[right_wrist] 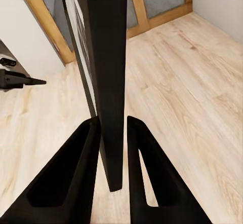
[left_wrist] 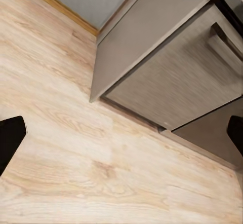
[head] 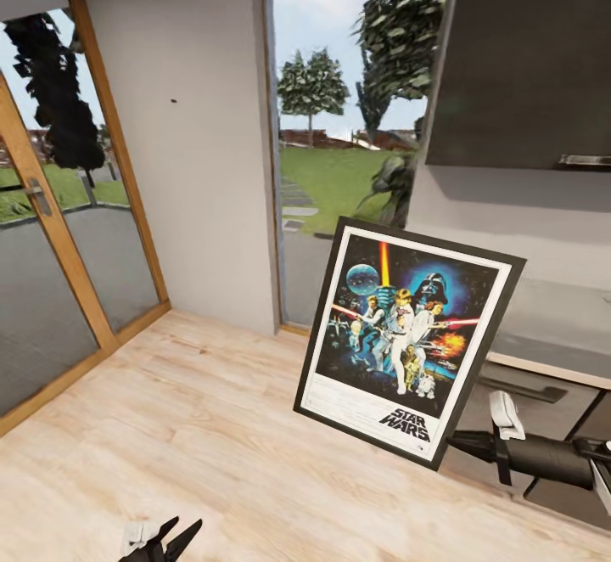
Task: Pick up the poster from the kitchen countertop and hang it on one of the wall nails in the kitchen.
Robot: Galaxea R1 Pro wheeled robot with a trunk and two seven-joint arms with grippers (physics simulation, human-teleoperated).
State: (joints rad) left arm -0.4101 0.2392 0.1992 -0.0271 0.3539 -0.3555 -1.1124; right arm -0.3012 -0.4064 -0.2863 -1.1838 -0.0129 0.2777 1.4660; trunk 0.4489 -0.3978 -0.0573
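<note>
Two tools: right tool pinching poster edge, tilted above floor; left tool spread.

Right hand clamped on poster edge, one finger each side. Wood floor below, left hand off aside.

Head camera overlooks floor; wrist cameras hover closer.

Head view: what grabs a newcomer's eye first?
The poster, a framed Star Wars print, hangs tilted in mid-air right of centre, above the wood floor. The right gripper pinches its frame edge between both fingers. Behind it, a small dark nail dots the grey wall between the glass door and the tall window.
</note>
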